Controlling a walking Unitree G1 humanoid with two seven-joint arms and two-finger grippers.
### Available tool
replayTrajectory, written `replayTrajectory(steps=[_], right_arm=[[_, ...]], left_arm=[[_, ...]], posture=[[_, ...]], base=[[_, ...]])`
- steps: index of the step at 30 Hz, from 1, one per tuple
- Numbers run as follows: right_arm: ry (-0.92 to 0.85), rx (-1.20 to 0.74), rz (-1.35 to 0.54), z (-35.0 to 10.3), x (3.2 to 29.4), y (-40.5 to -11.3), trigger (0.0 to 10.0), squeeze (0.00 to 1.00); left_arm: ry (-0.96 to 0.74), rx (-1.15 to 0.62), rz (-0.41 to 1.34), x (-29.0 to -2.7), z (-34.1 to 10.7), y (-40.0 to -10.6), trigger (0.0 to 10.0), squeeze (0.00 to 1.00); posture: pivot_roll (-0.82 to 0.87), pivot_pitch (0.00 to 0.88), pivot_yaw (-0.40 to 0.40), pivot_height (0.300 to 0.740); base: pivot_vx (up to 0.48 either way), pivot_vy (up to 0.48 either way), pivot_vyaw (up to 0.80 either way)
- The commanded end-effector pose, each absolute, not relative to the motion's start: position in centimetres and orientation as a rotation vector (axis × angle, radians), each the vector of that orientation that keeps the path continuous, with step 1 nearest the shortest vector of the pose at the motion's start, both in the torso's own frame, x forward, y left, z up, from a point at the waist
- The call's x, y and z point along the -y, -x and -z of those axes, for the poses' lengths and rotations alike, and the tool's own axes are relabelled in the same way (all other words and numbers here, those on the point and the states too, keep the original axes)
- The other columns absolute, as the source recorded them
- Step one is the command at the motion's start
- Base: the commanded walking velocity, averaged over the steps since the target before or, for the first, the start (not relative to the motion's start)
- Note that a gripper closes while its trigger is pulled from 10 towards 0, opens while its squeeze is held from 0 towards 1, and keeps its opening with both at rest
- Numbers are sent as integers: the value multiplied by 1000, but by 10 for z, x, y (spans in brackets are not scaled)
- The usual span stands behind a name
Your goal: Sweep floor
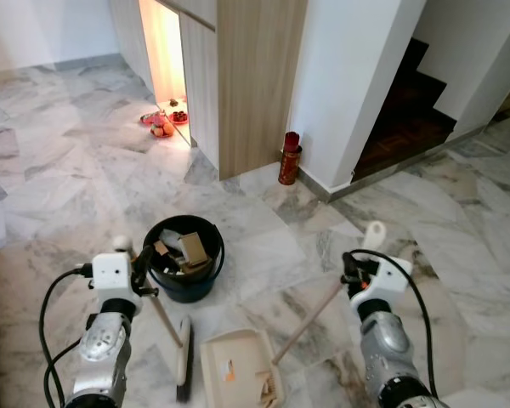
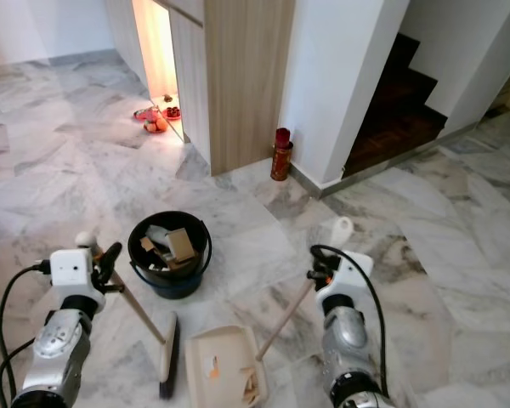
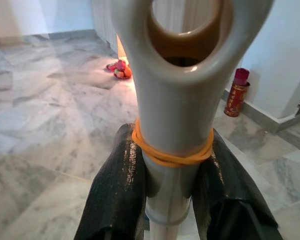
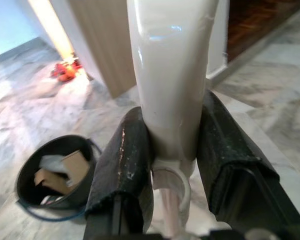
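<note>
My left gripper [image 1: 140,265] is shut on the top of a cream broom handle [image 3: 175,125], which bears an orange rubber band. The broom's brush head [image 1: 184,361] rests on the marble floor just left of a beige dustpan [image 1: 238,365]. Small bits of debris lie in the dustpan. My right gripper [image 1: 350,270] is shut on the dustpan's long cream handle [image 4: 170,90], which slants down to the pan. A black bucket [image 1: 211,272] holding cardboard and paper scraps stands on the floor just beyond the pan, between my two arms.
A wooden cabinet [image 1: 255,76] and a white wall [image 1: 348,85] rise ahead, with a red canister [image 1: 289,159] at the wall's foot. Dark stairs [image 1: 408,110] lie at the right. Red items [image 1: 163,123] sit by a lit opening. Open marble floor [image 1: 68,170] spreads left.
</note>
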State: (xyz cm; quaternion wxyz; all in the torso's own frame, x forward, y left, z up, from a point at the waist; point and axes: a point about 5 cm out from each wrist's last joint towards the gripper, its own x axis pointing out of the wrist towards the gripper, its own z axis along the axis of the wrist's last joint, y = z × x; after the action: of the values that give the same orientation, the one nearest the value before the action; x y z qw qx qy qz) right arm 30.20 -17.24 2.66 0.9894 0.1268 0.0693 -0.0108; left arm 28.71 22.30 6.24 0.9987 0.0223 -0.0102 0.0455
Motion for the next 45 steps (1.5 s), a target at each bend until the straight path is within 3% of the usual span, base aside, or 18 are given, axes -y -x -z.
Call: replayTrajectory(steps=[1,7,26,45], right_arm=[[-263,-93,35,-37,177,-309,10000,0],[-262,-89,31,-38,176,-310,10000,0],[-209,-5,-17,-55,168,-318,10000,0],[-201,139,-77,-83,148,-304,10000,0]], left_arm=[[-67,47,-88,-224,-69,-290,10000,0],[-68,49,-91,-224,-69,-290,10000,0],[-73,47,-91,-223,-68,-290,10000,0],[-122,34,-58,-222,-68,-293,10000,0]], posture=[[17,0,-43,740],[18,0,-44,740],[16,0,-44,740],[4,0,-19,740]], base=[[0,322,0],[0,314,0],[0,0,0],[0,0,0]])
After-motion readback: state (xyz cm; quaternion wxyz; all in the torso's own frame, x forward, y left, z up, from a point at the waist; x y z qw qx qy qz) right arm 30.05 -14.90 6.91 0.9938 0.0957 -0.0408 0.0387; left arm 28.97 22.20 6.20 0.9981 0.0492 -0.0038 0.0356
